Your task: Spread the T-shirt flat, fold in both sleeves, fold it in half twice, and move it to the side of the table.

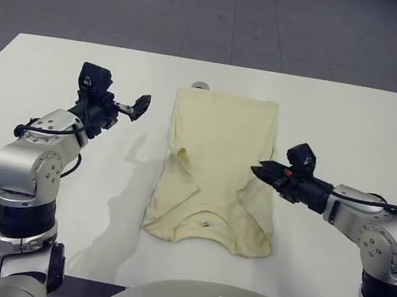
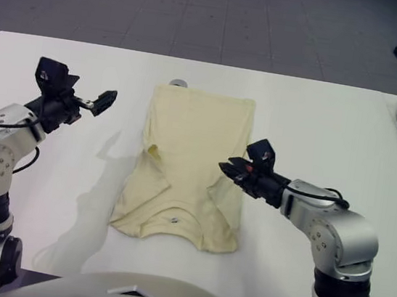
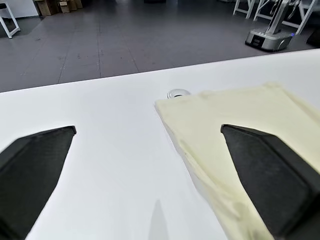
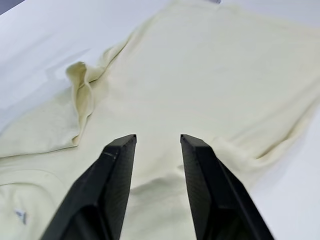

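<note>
The white table (image 1: 348, 124) carried everything, and the pale yellow T-shirt (image 1: 214, 165) lay flat in the middle of it. Its collar was nearest the robot, the hem on the far side, and both sleeves were folded in over the body. The left gripper (image 1: 140, 106) hung above bare tabletop just off the shirt's left edge, its fingers spread wide. The right gripper (image 1: 256, 170) sat low over the shirt's right side, by the folded-in sleeve, fingers parted with a narrow gap and nothing between them. A small round metal disc (image 1: 201, 85) lay at the far hem.
</note>
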You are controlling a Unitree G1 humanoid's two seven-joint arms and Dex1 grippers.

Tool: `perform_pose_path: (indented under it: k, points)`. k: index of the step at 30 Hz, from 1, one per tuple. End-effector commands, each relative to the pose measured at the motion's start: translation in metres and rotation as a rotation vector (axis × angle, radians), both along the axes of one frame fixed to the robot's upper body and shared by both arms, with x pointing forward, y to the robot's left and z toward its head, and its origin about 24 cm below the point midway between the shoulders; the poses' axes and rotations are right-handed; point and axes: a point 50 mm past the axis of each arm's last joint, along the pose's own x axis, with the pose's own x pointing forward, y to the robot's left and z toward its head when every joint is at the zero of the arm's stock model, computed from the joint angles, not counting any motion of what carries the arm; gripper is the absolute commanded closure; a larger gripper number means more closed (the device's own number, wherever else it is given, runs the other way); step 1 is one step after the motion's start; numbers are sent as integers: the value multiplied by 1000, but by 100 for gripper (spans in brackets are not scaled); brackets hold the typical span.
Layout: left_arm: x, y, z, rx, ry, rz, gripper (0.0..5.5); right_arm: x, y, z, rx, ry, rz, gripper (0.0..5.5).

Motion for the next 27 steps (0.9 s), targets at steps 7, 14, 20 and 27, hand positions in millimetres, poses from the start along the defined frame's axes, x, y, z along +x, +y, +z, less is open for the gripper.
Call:
perform_pose_path:
  k: [7, 14, 20, 27]
  points:
    - [-64, 11, -27, 420, 106, -316, 10, -31, -38, -6, -460, -186, 362, 199]
    - [-114, 13, -58, 667, 190, -741, 10, -61, -72, -14, -576, -45, 724, 88]
    - [-134, -5, -68, 615, 164, -894, 10, -74, -58, -25, -520, -82, 829, 13]
    - [-135, -13, -85, 685, 159, -946, 61, -85, -31, -41, -455, -116, 832, 61]
